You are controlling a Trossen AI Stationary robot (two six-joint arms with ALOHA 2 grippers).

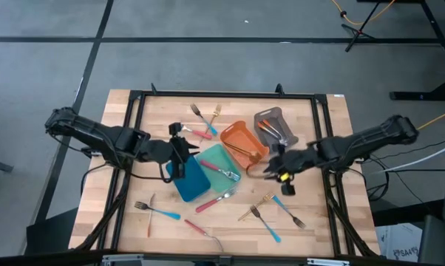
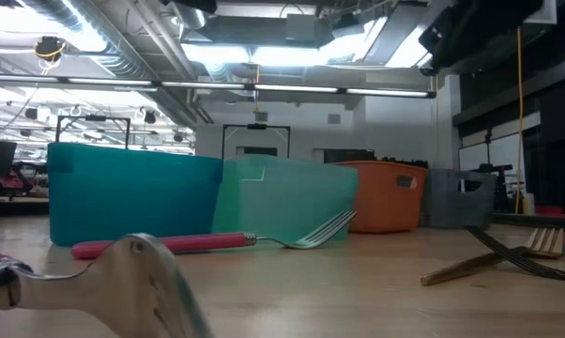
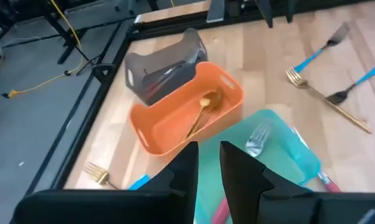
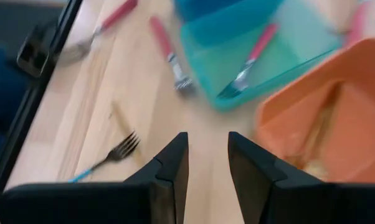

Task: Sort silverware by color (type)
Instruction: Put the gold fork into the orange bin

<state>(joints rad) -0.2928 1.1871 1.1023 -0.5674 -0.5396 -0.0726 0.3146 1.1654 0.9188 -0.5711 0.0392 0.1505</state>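
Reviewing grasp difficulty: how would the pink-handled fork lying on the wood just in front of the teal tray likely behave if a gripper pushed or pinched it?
The pink-handled fork looks slim and lies flat on the table, so it would probably slide rather than roll. Its low profile likely makes pinching awkward. It appears stiff and light.

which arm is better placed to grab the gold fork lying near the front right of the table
Right. The right pincer, open and empty, hovers near the gold-handled metal fork. The left pincer sits over the blue rectangular tray, farther away.

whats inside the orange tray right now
The orange tray holds two gold utensils, lying along its floor in the left wrist view. The near wall hides a strip of the floor, so anything there cannot be seen.
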